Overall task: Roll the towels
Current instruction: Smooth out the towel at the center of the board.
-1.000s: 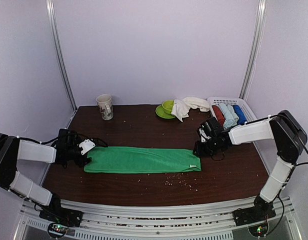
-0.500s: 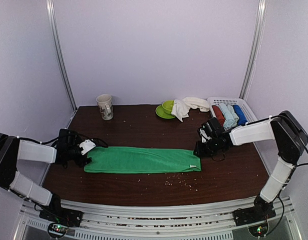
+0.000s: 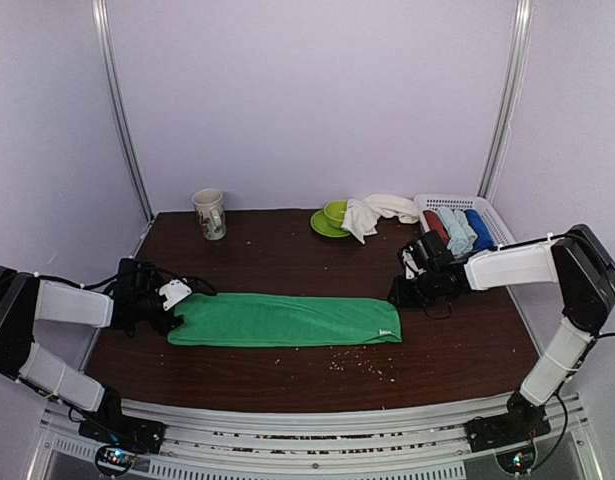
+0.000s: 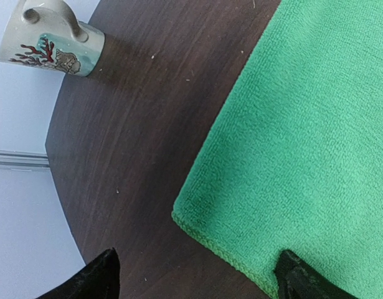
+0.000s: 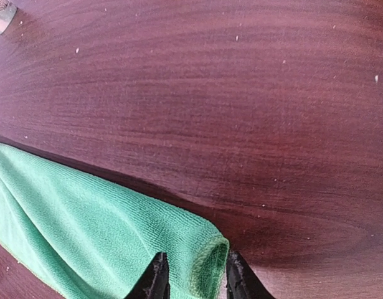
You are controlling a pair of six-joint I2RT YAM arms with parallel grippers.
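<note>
The green towel lies flat as a long strip across the dark table. My left gripper hovers open at its left end; in the left wrist view the green towel has its corner between the spread jaws of the left gripper. My right gripper is at the far right corner. The right wrist view shows the right gripper open around the folded hem of the green towel, slightly raised. The cream-white towel lies bunched at the back, draped over a green bowl.
A patterned mug stands at the back left, also visible as the mug in the left wrist view. A white basket at the back right holds red, pale blue and dark blue rolls. Crumbs dot the table near the front.
My right gripper has shifted slightly to the right at the towel's corner. The left arm and the towel's lie look unchanged.
</note>
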